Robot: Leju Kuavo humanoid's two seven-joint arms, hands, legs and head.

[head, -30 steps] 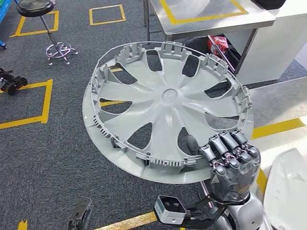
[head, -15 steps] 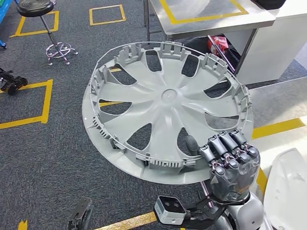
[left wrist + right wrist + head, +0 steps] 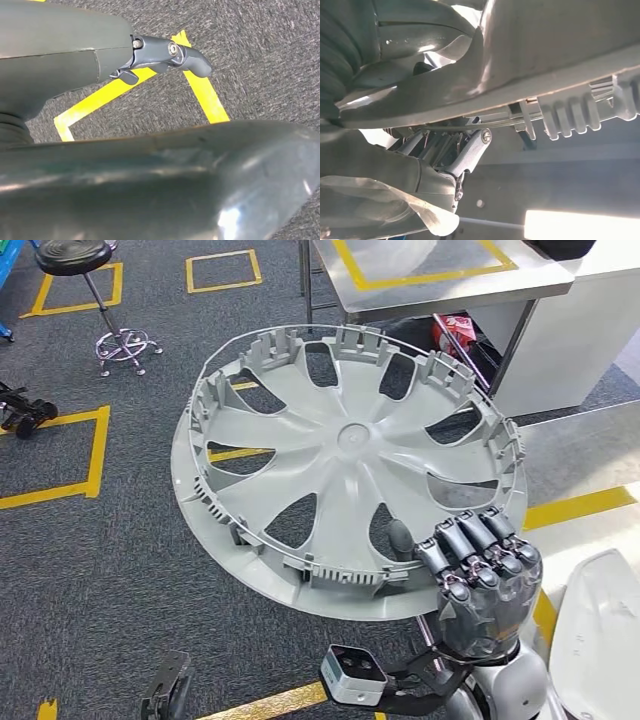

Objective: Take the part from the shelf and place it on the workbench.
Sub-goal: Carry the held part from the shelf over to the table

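Your right hand [image 3: 483, 585] has its fingers [image 3: 472, 540] curled over the near rim of the part [image 3: 343, 465], with the thumb poking up through one of the spoke openings beside them, so the hand is clamped on the rim at a single point. From that grip the part, a large grey wheel cover, spreads away from the fingers forward and to your left, lying close to flat with its ribbed inner face up and its far edge tilted slightly higher. Almost all of its span hangs out beyond the hand, over the carpet [image 3: 90, 570], so I judge the load to be levering on that one grip.

Past the far rim stands the workbench [image 3: 453, 285], its steel top marked with yellow tape. It lies ahead and a little right of the part's centre, well apart from the rim. The placing move turns on carrying the cover forward until its centre is over that top.

Your left hand [image 3: 166, 52] hangs low over the carpet and a yellow floor line [image 3: 205, 97]; nothing is in it, but you cannot tell how its fingers are set. The right hand is the nearer one.
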